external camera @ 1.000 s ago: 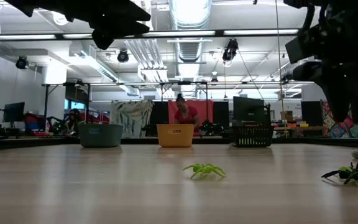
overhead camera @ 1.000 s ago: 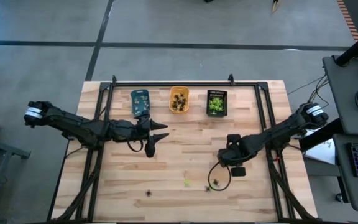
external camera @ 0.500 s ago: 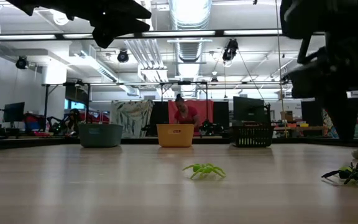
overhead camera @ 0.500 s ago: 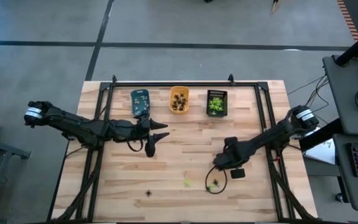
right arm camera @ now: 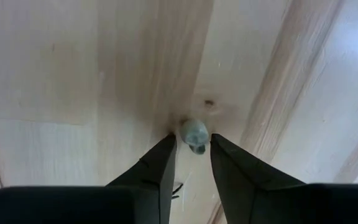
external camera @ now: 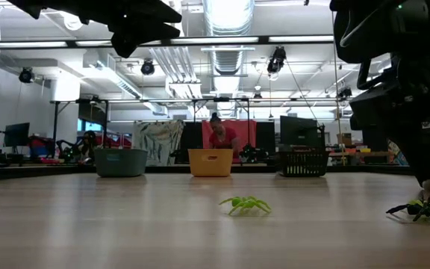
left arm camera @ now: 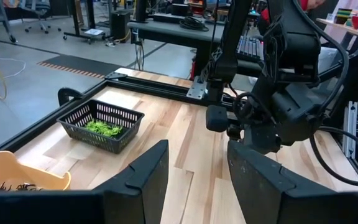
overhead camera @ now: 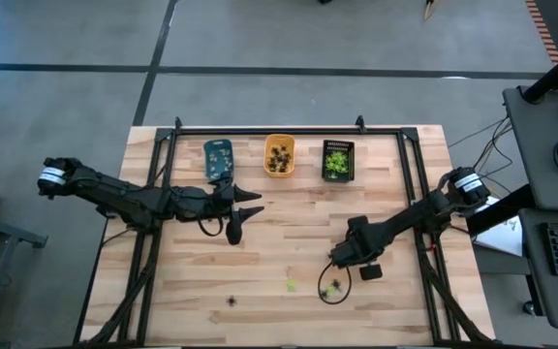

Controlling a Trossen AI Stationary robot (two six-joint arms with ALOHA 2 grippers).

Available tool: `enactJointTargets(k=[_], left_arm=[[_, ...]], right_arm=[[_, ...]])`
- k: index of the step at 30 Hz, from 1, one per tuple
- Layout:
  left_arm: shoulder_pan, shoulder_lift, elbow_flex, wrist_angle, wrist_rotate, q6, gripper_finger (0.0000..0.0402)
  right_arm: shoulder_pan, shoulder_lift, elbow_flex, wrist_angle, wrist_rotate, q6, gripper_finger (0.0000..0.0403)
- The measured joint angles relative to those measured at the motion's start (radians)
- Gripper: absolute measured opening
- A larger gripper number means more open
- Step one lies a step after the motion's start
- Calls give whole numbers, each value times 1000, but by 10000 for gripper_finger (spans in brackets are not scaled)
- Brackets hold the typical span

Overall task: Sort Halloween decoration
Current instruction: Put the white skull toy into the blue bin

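bench (overhead camera: 289,233): wooden, near edge cut off. left gripper (overhead camera: 243,206): waits mid-bench, jaws open, empty. right gripper (right arm camera: 189,149): jaws low on the bench, narrowly parted around a pale whitish figure (right arm camera: 194,135); grip unclear. green figure (external camera: 245,204) and black figure (overhead camera: 232,301): loose near front edge, tiny, details indistinct.

Yellow-green spider (external camera: 245,204), orange tray (external camera: 210,162)
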Motion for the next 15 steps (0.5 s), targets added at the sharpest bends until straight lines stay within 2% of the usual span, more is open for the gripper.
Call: enactJointTargets(k=[15], left_arm=[[0,0,0,0,0,5,148]], right_arm=[[-2,0,0,18,-6,4,27]])
